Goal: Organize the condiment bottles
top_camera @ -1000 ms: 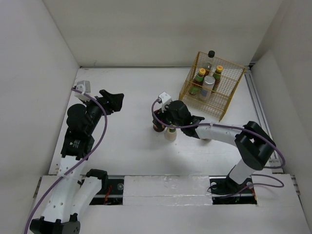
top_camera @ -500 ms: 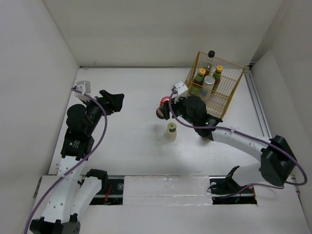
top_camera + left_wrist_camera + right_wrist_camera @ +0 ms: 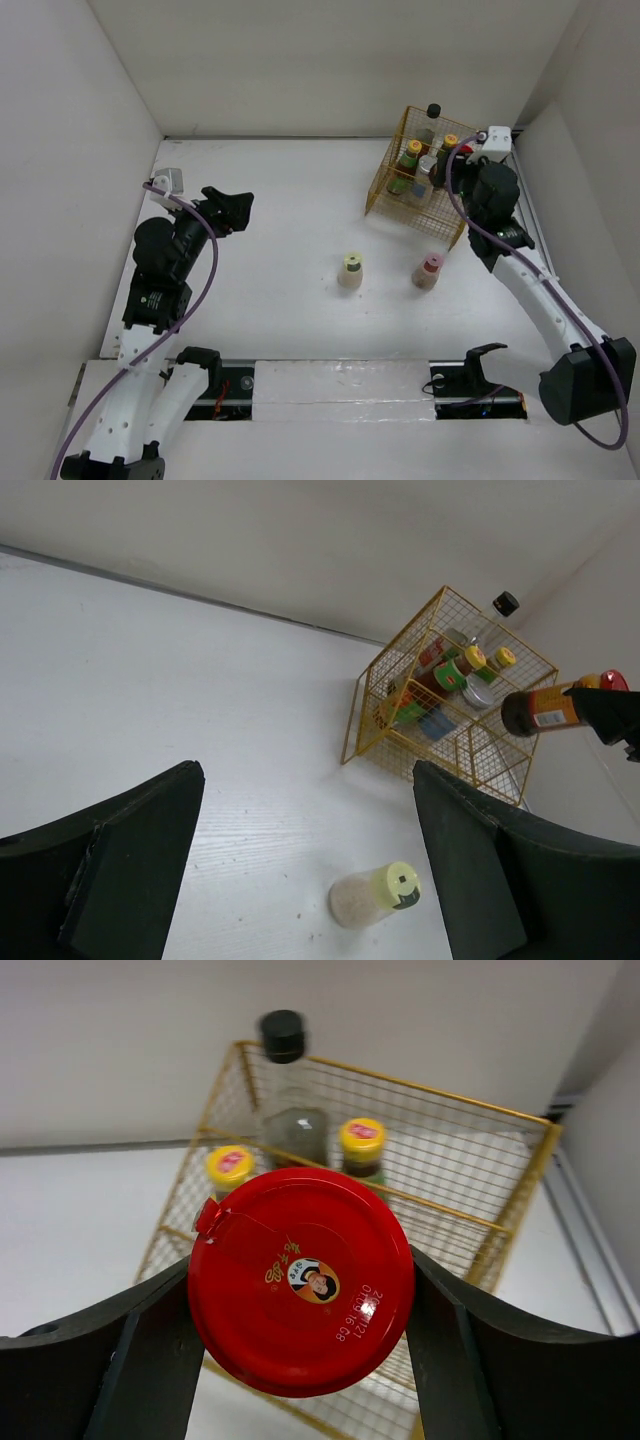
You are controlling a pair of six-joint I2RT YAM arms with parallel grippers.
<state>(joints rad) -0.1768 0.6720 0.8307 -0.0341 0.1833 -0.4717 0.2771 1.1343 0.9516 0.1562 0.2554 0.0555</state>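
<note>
Red-lidded jar [image 3: 300, 1295] moved from mid-table to the four-bottle basket [image 3: 420, 1090].

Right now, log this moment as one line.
right gripper: shut on red-lidded jar, near yellow wire basket | left gripper: open, empty | green-topped shaker, pink-topped shaker: standing on table

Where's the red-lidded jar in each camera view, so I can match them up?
Top external: the red-lidded jar is a small red patch at upper right, by the basket's right side.
Left wrist: the jar is at the far right edge, lying sideways in the air.
Right wrist: its lid fills the centre.
Shared landmark: the yellow wire basket.
</note>
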